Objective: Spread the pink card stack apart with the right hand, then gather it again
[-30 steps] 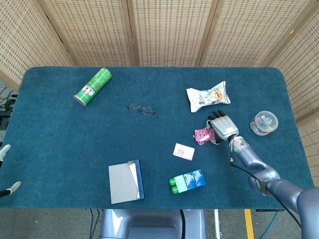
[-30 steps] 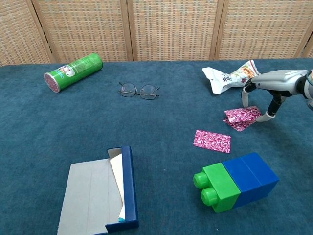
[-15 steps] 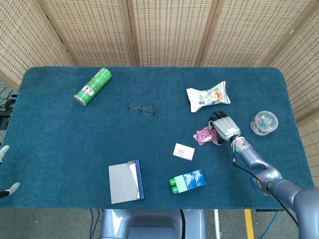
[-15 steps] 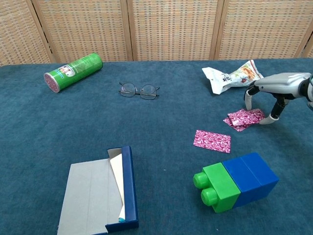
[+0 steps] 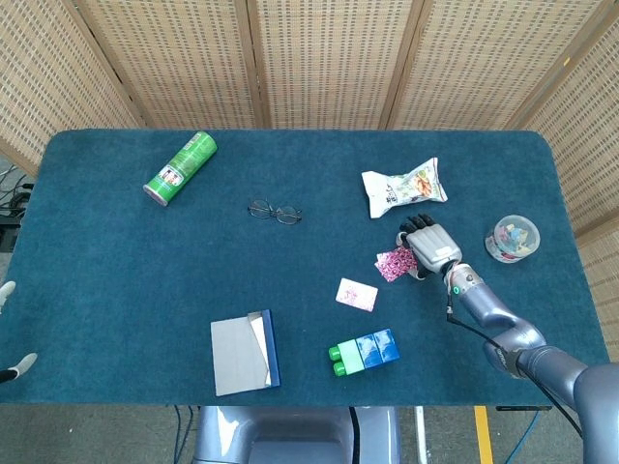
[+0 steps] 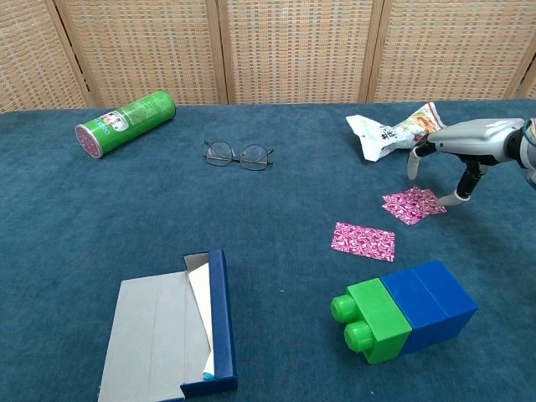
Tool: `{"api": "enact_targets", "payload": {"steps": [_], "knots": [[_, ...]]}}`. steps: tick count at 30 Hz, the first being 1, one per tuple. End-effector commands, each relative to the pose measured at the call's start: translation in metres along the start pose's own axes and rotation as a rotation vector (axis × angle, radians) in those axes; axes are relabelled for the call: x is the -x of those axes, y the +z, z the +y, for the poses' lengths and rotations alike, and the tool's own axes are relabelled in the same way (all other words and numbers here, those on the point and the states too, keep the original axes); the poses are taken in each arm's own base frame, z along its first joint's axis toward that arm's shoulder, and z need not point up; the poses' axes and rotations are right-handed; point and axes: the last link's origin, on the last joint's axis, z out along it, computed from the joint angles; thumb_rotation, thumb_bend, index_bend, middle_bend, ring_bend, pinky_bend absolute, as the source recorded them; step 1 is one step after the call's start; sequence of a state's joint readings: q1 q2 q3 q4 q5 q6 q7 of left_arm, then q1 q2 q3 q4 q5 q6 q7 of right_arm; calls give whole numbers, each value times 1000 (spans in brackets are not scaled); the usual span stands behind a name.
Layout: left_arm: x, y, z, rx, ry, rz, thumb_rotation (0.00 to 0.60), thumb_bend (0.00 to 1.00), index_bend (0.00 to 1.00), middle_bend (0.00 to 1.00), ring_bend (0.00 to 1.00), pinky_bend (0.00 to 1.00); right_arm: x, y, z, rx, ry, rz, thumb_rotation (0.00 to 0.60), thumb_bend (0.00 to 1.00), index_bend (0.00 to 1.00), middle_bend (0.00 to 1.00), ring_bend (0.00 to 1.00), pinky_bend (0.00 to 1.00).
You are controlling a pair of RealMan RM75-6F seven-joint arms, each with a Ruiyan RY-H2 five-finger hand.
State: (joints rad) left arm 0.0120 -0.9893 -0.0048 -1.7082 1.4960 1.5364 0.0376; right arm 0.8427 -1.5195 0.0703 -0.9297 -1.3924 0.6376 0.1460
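The pink patterned card stack lies flat on the blue cloth, right of centre, its cards nearly squared into one diamond shape. A single pink card lies apart, nearer the front and to the left. My right hand arches over the stack's right side with its fingers apart and pointing down, holding nothing. One fingertip comes down by the stack's right corner; whether it touches the cards I cannot tell. My left hand's fingertips show at the left edge of the head view.
A snack bag lies just behind the hand and a small clear tub to its right. A green-and-blue block and an open blue box sit near the front edge. Glasses and a green can lie far left.
The stack, fanned into two offset layers before, now looks drawn together. The right hand went right, then came back left, and its fingers have lifted slightly.
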Motion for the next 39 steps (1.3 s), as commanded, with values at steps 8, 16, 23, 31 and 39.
{"api": "enact_targets", "payload": {"steps": [8, 16, 23, 31, 39], "knots": [[0, 1, 0, 4, -2, -2, 600, 122, 0, 0, 0, 0, -7, -14, -23, -69, 4, -12, 600, 234, 289, 159, 0, 0], [-1, -1, 0, 5, -2, 4, 600, 122, 0, 0, 0, 0, -8, -18, -50, -129, 5, -20, 600, 69, 286, 154, 0, 0], [-2, -3, -1, 7, -6, 7, 600, 122, 0, 0, 0, 0, -2, -14, -74, -162, 11, -24, 600, 1, 280, 151, 0, 0], [-2, -4, -4, 3, -8, 6, 600, 121, 0, 0, 0, 0, 6, -9, -97, -189, 14, -23, 600, 0, 270, 145, 0, 0], [-1, -5, -8, -4, -12, 6, 600, 120, 0, 0, 0, 0, 13, -5, -112, -207, -5, -27, 600, 0, 266, 140, 0, 0]]}}
